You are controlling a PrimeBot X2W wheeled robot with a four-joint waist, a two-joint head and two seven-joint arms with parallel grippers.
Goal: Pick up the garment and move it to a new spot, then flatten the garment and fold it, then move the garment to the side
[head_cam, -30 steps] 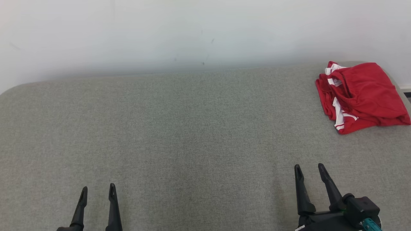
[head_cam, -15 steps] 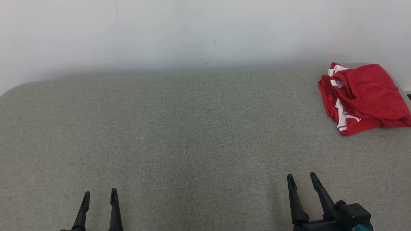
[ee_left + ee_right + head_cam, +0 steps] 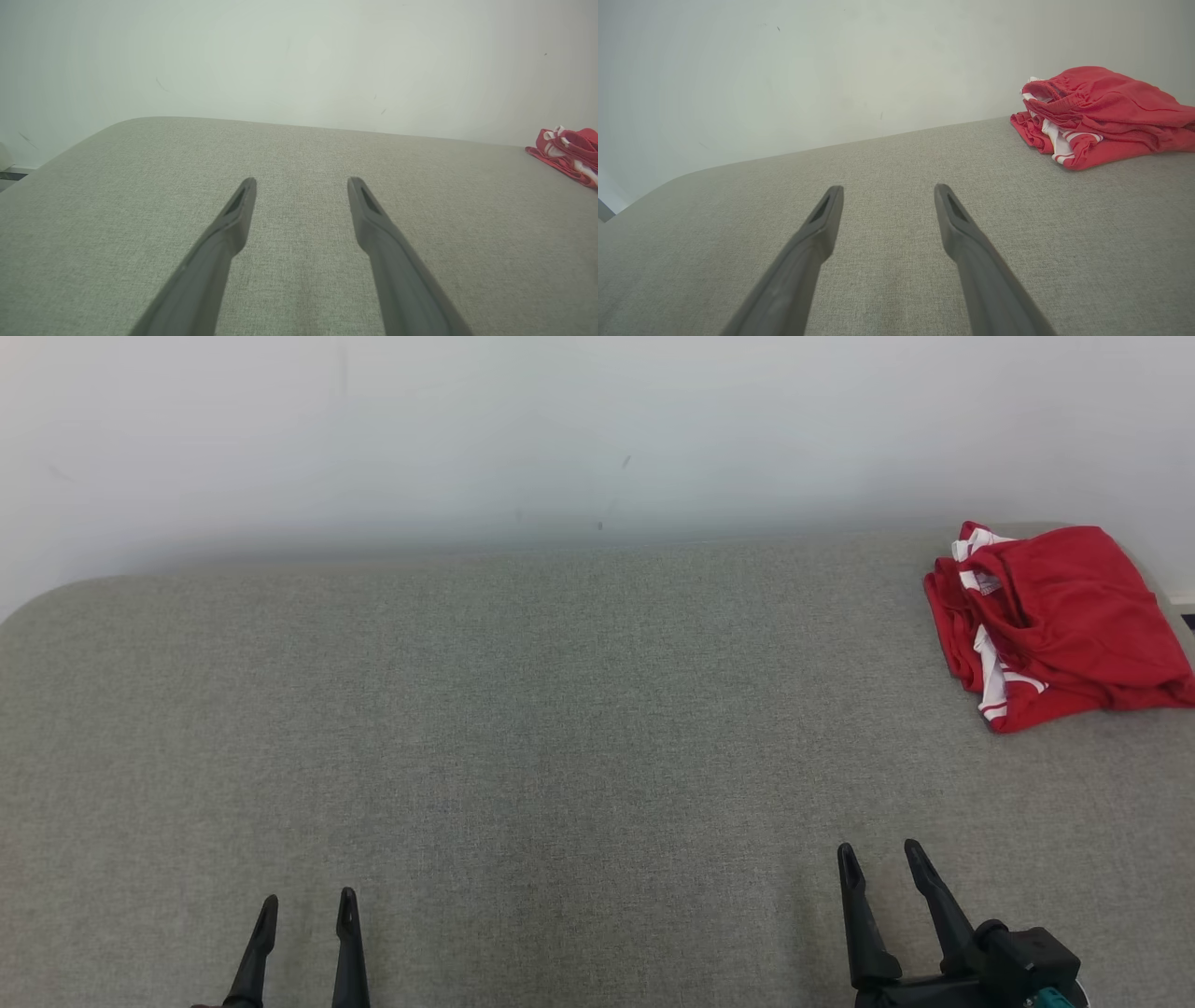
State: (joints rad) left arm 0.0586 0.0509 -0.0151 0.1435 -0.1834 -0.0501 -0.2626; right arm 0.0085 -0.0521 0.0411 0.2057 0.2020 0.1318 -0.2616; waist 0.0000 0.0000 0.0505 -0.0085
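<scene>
Garment, folded, lies at the far right, waistband toward the left; left tool and right tool gape empty.

The garment is bright red with white stripes and trim. The padded surface is a flecked grey-green weave. The wall is pale off-white with dark specks. The left gripper and right gripper are black.

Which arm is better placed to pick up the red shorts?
Right. The right gripper, open, sits on the same side as the red shorts at the far right; the left gripper, also open, is across the grey surface.
</scene>
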